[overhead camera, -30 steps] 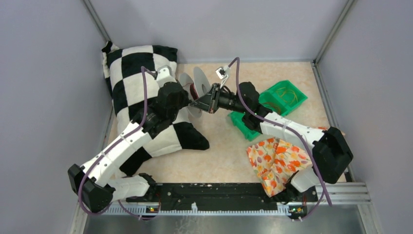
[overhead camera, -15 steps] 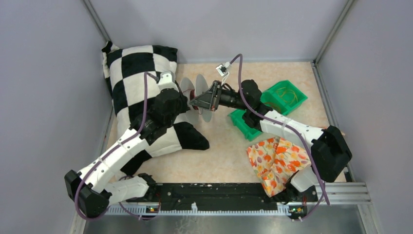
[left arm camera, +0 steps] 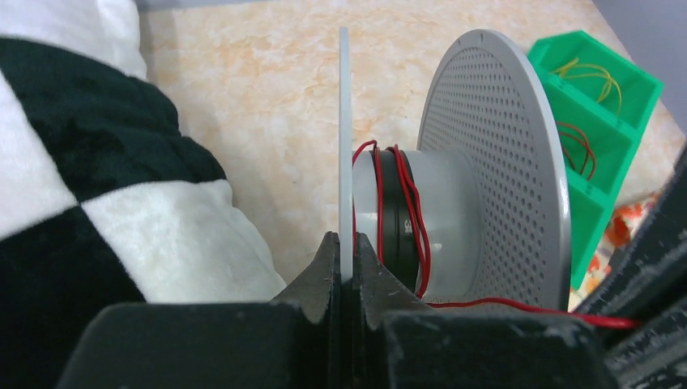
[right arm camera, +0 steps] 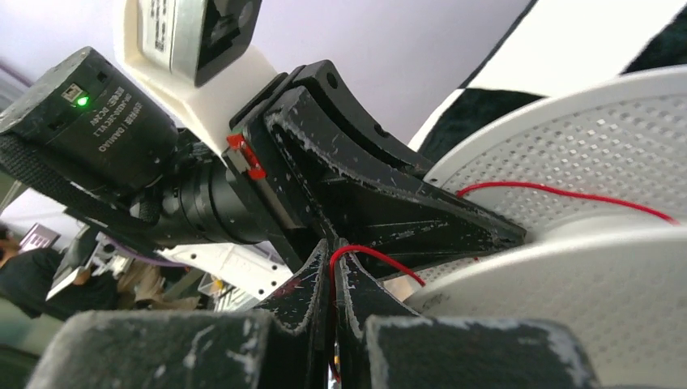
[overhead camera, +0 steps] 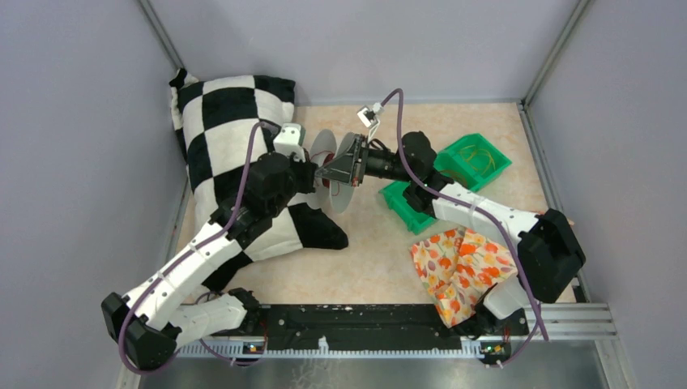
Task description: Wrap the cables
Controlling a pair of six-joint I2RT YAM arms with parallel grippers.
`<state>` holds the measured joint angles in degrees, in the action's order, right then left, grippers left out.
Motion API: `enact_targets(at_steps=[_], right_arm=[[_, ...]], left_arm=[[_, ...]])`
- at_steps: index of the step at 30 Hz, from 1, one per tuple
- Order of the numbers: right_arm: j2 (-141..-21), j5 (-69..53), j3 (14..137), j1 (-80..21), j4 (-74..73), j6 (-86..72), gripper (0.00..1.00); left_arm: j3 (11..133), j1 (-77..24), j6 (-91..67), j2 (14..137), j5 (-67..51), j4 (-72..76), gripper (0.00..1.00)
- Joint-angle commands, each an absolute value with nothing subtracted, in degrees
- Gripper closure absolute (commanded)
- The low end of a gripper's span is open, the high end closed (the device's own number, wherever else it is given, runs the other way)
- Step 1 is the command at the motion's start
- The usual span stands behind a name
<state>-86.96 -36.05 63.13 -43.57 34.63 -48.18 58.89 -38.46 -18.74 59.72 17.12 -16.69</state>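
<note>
Three risks stood out. The checkered pillow [overhead camera: 219, 121] at the worktop's far left corner lay just beside the spool [left arm camera: 494, 162], so a turning disc could have dragged on it. Spare cables [overhead camera: 474, 158] sat in the green tray [left arm camera: 595, 235] near the right edge. The left gripper [left arm camera: 346, 251] was clamped on one disc, which could have slipped. The right gripper [right arm camera: 332, 259], jaws pinched on the red cable [left arm camera: 417, 235], might have snapped it

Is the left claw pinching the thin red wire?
No, the left gripper is shut on the grey plastic spool's flat disc; the thin red wire sits in the right gripper.
</note>
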Motion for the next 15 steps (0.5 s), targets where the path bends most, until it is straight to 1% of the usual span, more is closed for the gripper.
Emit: enact_targets(at_steps=[1,3,6,12,15], right_arm=[[-86.5,-44.3,68.8,-43.2,33.6,-45.5,1.0],[-86.6,-48.7,70.4,-43.1,29.7,-43.3,1.0],[-86.0,-54.8,70.8,-42.5,26.7,-41.5,1.0],[-84.2,-62.4,72.8,-41.7,16.7,-35.6,1.0],[-82.2,-66.0,73.7,-41.7,14.3,-34.1,1.0]], left_arm=[[58.3,-38.5,-4.8,55.0,10.6,-6.7,1.0],[59.3,-38.5,-0.7,54.1,7.7,-8.2,1.0],[62.7,-38.4,6.1,54.3,1.7,-14.3,1.0],[67.3,-38.3,12.5,54.9,-11.2,-24.5,1.0],[68.0,-38.3,14.5,55.0,-14.5,-27.0,1.0]])
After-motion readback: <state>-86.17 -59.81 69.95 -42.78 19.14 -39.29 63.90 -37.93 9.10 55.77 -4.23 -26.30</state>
